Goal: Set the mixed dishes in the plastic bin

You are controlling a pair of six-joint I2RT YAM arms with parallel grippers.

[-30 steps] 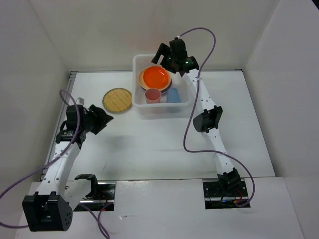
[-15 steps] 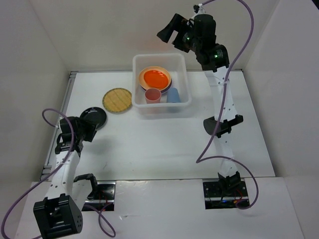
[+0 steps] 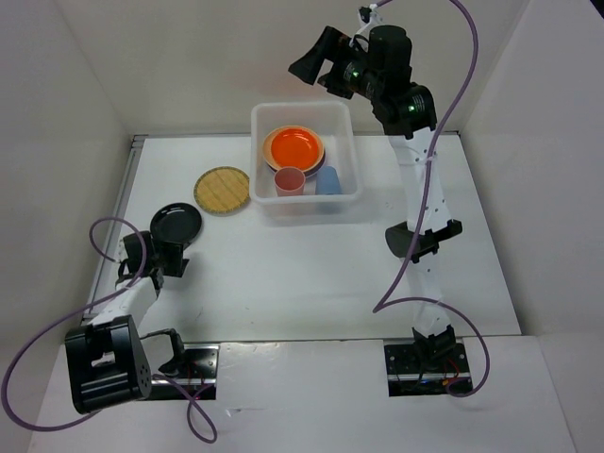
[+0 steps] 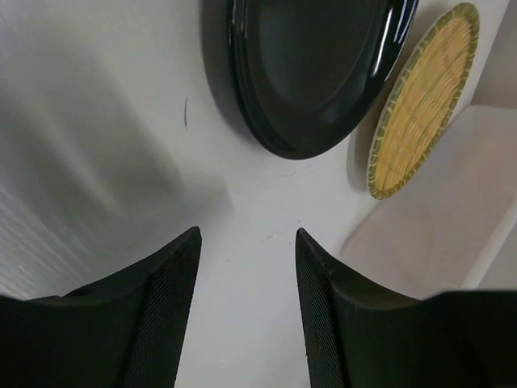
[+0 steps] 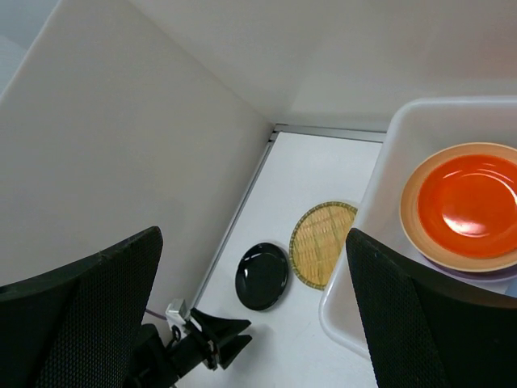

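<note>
Wide white bench (image 3: 311, 274) fills the overhead view, and up at the top centre of it sits the plastic bin (image 3: 307, 204), already well loaded. The right arm is reared up high over the back wall, its right gripper (image 3: 307, 64) hanging above the bin's upper edge with the fingers (image 5: 81, 315) spread wide and nothing between them. Down at the lower left, the left arm is folded low, and the left gripper (image 3: 166, 251) points at the bench just short of the black plate (image 3: 176, 224); its jaws stand moderately apart and empty. That black plate lies flat at the left of the frame, outside the bin. Just above and to its right comes the woven-pattern tan plate (image 3: 223, 191), flat on the bench beside the bin's left wall, close to it but also outside. Inside the bin, in the upper half, the orange plate (image 3: 294, 146) rests on a plain tan plate (image 5: 409, 206), with a lavender sliver (image 5: 485, 276) showing beneath the stack. In front of them, against the bin's near wall, the pink-red cup (image 3: 290, 180) stands upright, mouth up, with the blue cup (image 3: 328, 179) just to its right.
</note>
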